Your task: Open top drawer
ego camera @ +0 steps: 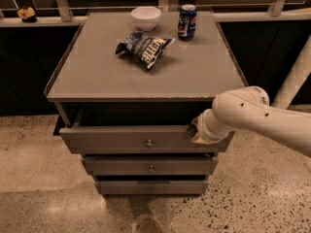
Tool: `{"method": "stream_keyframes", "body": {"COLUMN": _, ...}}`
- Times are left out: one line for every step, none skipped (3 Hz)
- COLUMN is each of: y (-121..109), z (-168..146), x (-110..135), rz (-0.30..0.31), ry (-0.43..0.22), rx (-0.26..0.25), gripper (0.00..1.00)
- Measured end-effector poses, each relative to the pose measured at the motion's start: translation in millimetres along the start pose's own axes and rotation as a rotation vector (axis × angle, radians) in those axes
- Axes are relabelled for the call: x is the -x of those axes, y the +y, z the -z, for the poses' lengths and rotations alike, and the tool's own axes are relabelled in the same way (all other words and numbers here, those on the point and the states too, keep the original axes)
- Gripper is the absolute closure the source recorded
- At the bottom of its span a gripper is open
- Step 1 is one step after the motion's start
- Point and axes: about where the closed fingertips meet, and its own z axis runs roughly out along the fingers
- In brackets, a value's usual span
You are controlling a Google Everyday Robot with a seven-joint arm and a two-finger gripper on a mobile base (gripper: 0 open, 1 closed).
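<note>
1. Fingers of your gripper (196, 130) are hiding behind the white wrist, so whether they are spread or closed cannot be told.
2. Your gripper is sitting at the right end of the top drawer (116, 139), against the upper edge of its grey front panel. The arm (265, 118) is reaching in from the right.
3. That top drawer is standing partly pulled out under the table (92, 79), with a dark gap showing behind its front. Its small round knob (149, 142) is sitting at the centre of the panel, apart from the gripper.
4. Below it, the middle drawer (180, 166) and the bottom drawer (180, 187) are sitting further in, each showing a like knob.
5. On the table you are looking at a white bowl (146, 17) and a blue can (187, 22) standing near each other at the back edge. A crumpled chip bag (144, 47) is lying in front of them.
</note>
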Motion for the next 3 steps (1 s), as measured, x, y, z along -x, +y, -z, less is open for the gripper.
{"method": "stream_keyframes", "body": {"y": 8.4, "z": 4.2, "x": -2.4, "rz": -0.005, "ry": 0.005, "rx": 0.001, "gripper": 1.0}}
{"method": "stream_keyframes", "body": {"y": 8.6, "z": 3.9, "x": -2.4, "rz": -0.005, "ry": 0.004, "rx": 0.001, "gripper": 1.0}}
{"method": "stream_keyframes", "body": {"y": 23.4, "z": -1.4, "x": -6.9, "rz": 0.025, "ry": -0.003, "rx": 0.003, "gripper": 1.0}}
